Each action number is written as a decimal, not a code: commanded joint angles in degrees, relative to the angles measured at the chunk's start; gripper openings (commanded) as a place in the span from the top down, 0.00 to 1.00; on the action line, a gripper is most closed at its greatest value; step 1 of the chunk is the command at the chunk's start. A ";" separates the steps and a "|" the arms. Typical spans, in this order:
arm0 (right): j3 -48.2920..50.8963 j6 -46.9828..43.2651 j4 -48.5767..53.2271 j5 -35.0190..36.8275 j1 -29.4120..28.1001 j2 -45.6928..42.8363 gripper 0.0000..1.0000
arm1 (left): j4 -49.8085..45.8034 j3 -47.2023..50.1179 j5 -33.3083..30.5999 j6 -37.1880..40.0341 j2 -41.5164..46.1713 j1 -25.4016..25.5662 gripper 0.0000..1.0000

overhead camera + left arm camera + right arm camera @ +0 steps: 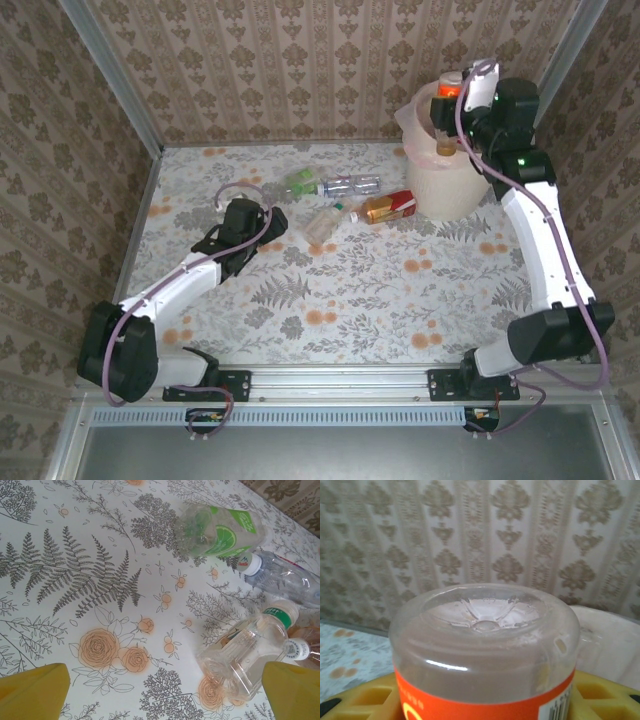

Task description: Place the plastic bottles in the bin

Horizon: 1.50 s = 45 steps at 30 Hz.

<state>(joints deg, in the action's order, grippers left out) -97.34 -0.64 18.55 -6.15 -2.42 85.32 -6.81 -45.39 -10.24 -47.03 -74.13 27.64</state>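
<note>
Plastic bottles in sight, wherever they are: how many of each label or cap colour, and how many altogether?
green-label bottle: 1
red-label bottle: 1
orange-label bottle: 1
green-capped clear bottle: 1
white-capped clear bottle: 1
Total: 5

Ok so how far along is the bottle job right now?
Done: cannot tell, since the inside of the bin is hidden. In hand: the right gripper holds an orange-labelled bottle above the bin. Left: four lie on the table: a green-labelled bottle, a clear bottle, a green-capped bottle and a red-labelled bottle. The open left gripper hovers nearby.
</note>
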 commanded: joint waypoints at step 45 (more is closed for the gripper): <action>-11.68 5.47 16.83 18.72 2.83 4.08 0.00 | -8.24 -20.93 8.74 20.75 -17.38 -3.64 0.00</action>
<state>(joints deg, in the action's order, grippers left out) -111.22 3.42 36.16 16.43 1.85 92.84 -10.94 -61.41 -3.53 -35.31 -88.03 25.26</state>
